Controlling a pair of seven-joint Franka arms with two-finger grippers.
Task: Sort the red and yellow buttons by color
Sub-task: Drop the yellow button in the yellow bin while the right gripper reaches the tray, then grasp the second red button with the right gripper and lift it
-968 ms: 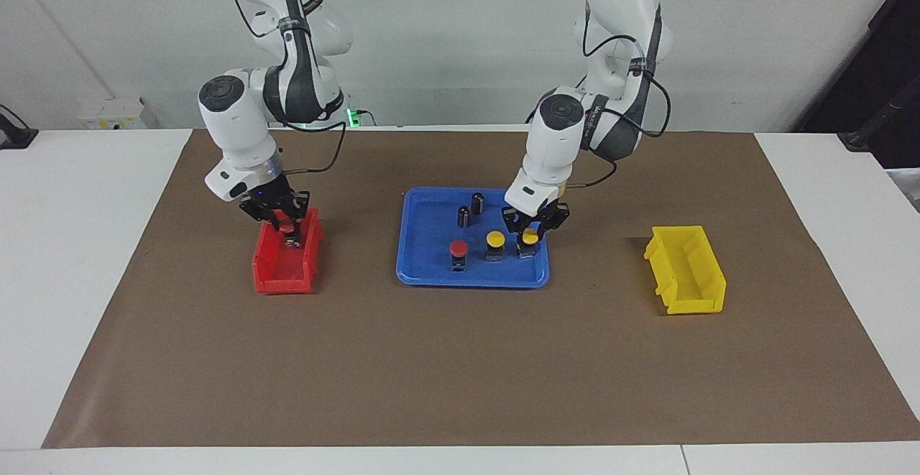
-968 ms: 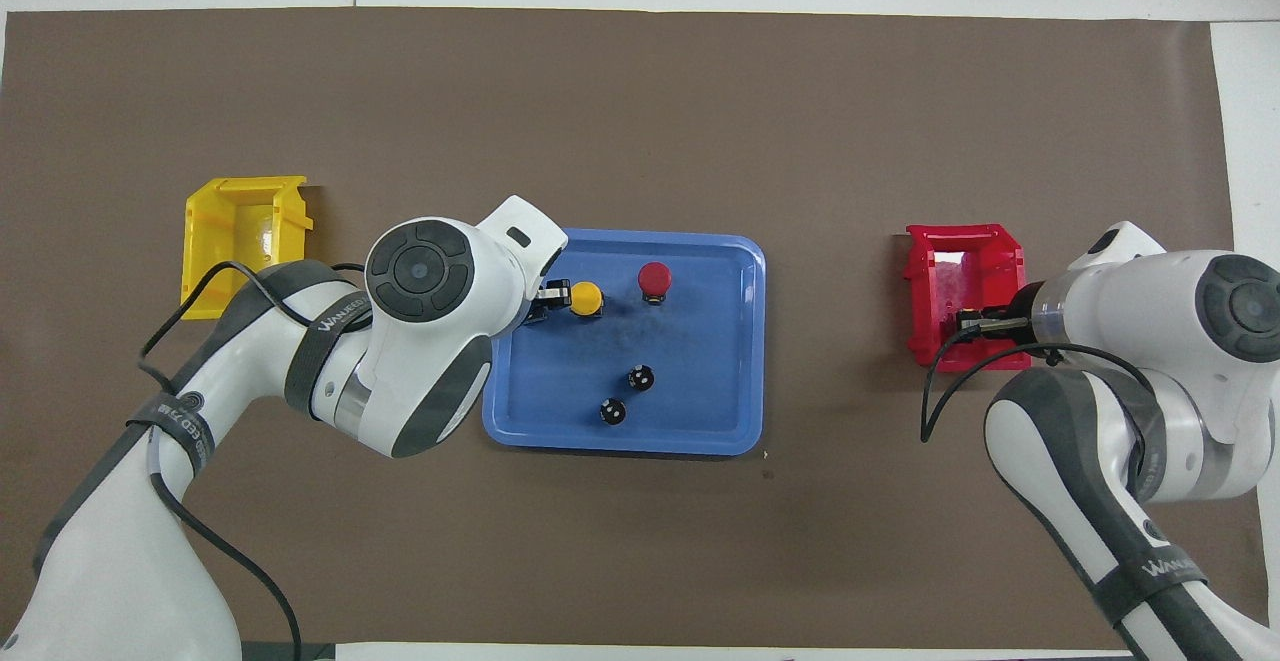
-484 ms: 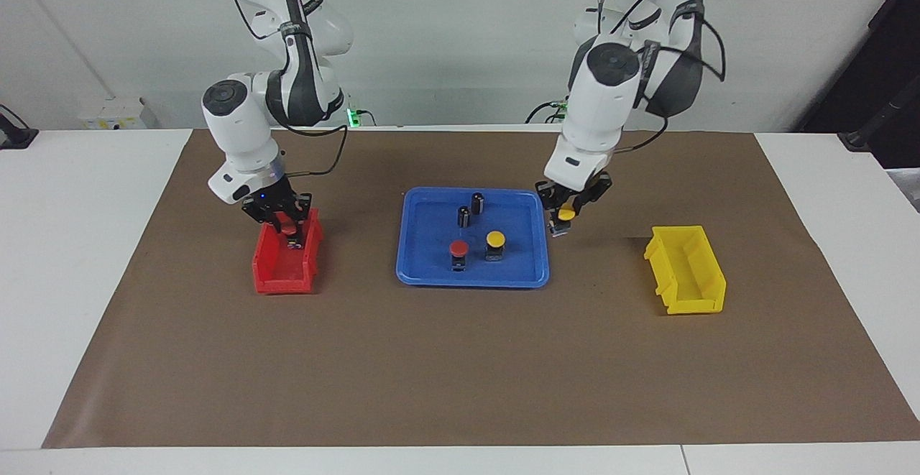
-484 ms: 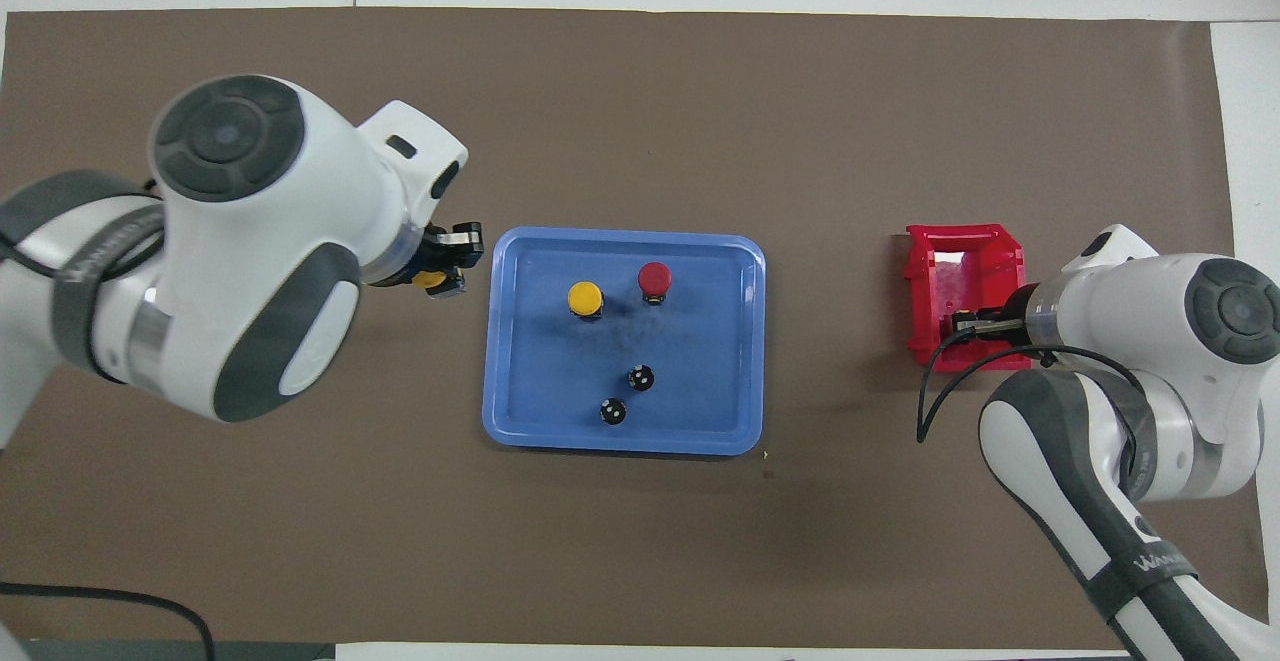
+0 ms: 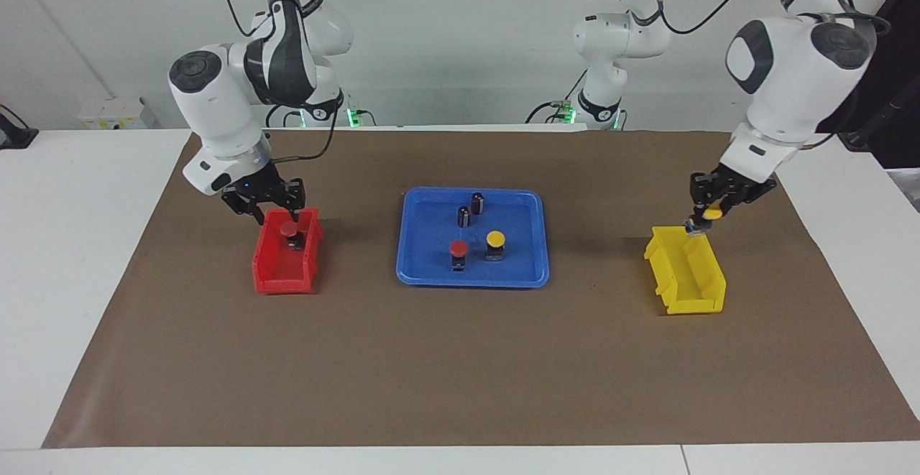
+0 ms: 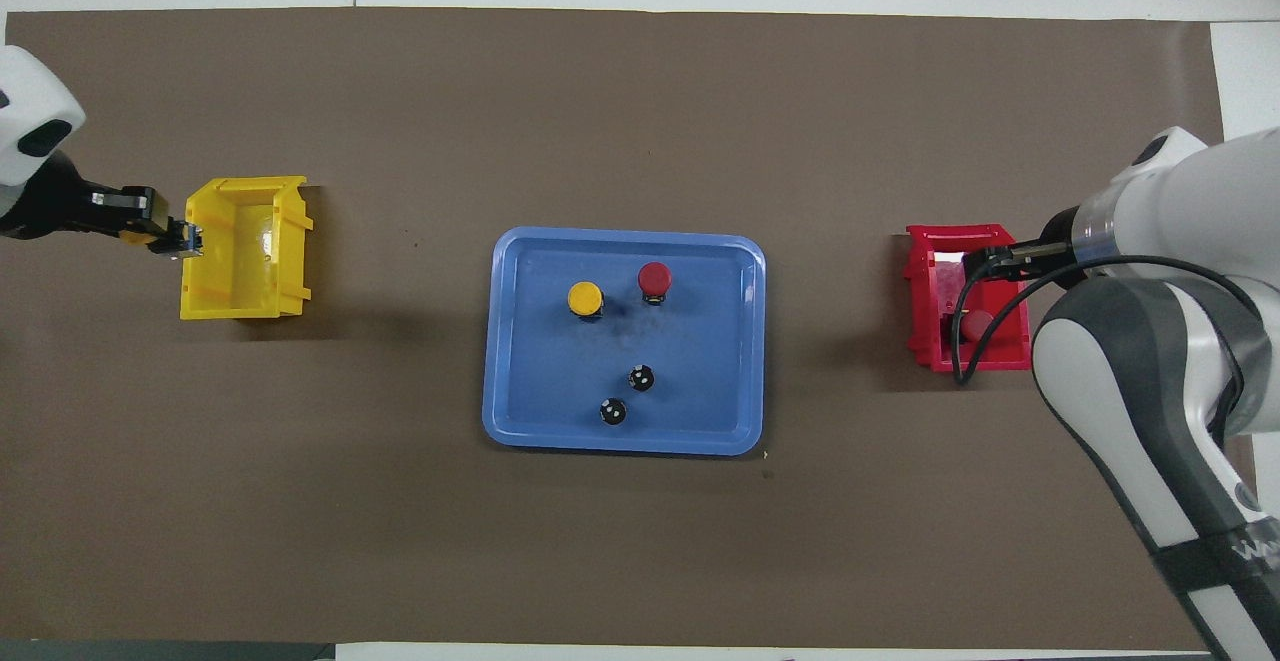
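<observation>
Two arms work at the two bins, one button in each colour left on the tray.

The left gripper (image 5: 706, 215) clamps a yellow button (image 5: 711, 213) in the air over the rim of the yellow bin (image 5: 686, 281). The right gripper (image 5: 267, 202) hangs spread wide over the red bin (image 5: 277, 274), where a red button (image 5: 288, 229) sits inside. On the blue tray (image 5: 431, 274) at the desk's middle stand another red button (image 5: 458, 248), another yellow button (image 5: 495, 239) and two dark cylinders (image 5: 471, 209), these nearer the robots.
</observation>
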